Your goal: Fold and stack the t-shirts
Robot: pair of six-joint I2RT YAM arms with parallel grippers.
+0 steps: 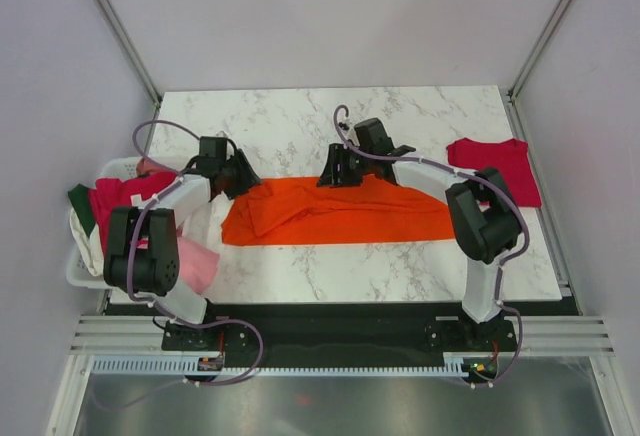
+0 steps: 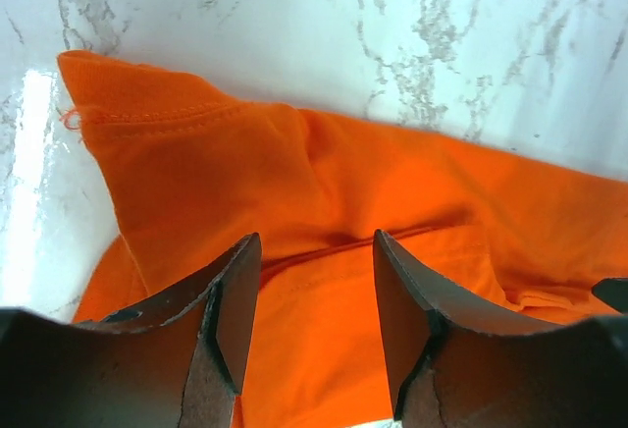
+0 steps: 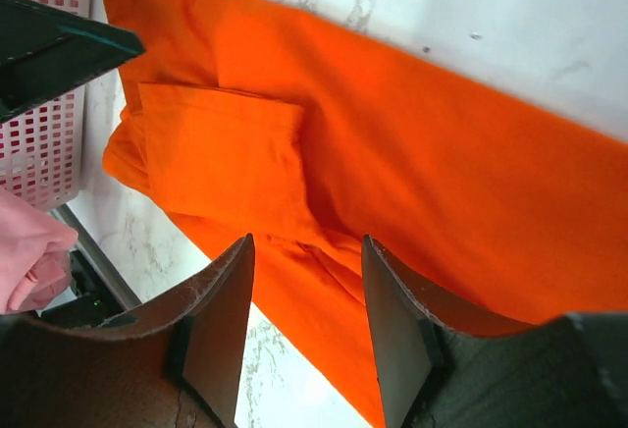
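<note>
Red shirt (image 1: 495, 168) at 3 o'clock looks done; orange shirt (image 1: 335, 213) half-folded under released left gripper (image 2: 309, 315) and right gripper (image 3: 306, 322); pile (image 1: 115, 199) in basket (image 1: 113, 165) at 9 o'clock remains.

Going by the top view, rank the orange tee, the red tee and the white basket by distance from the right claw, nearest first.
1. Orange tee: directly under the right claw.
2. Red tee: off to the right.
3. White basket: far left.

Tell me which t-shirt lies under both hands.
The orange t-shirt, spread at the table's middle. The red one lies apart at the right edge; the other tees are heaped at the basket.
</note>
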